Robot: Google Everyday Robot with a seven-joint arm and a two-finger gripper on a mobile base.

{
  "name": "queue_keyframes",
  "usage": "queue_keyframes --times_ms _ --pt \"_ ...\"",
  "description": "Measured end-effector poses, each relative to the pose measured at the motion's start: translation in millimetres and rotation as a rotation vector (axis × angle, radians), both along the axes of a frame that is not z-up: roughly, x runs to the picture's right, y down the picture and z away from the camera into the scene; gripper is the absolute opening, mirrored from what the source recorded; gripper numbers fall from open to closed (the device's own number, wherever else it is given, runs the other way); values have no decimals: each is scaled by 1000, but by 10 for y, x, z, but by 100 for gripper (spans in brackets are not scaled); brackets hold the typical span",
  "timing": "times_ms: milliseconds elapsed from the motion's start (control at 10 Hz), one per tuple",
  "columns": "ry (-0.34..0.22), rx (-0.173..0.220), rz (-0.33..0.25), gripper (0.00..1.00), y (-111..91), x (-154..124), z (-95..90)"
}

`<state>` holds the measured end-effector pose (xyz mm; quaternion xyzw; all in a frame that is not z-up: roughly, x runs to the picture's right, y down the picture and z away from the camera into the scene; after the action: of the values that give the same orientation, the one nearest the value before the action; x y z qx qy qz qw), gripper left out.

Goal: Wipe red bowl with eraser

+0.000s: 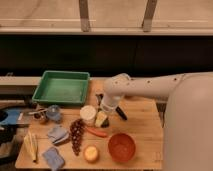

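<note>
- Green tray (61, 87): far left of the bench (145, 125), nothing visible in it.
- Blue cloths (57, 134): near left, one further forward than the other.
- Dark cluster (76, 135): lies just right of the cloths.
- White cup (88, 114): upright at mid-bench, just left of my gripper.
- Eraser (102, 120): mid-bench, directly under my gripper tip and right of the cup; partly hidden, contact not confirmed.
- My gripper (103, 114): lowered to the bench centre, pointing down over the eraser. I cannot tell whether it is open or closed.
- Black-handled utensil (120, 112): lies just right of my gripper, angled.
- Red bowl (122, 146): upright at the near edge, right of centre, apart from my gripper and the eraser.
- My arm (150, 87): white, reaching in from the right.
</note>
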<state>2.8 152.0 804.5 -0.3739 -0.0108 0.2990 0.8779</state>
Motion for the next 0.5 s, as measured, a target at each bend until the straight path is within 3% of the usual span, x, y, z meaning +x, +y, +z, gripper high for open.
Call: queue_keyframes --times_ms 500 --pt "16 -70 -12 80 213 -47 346"
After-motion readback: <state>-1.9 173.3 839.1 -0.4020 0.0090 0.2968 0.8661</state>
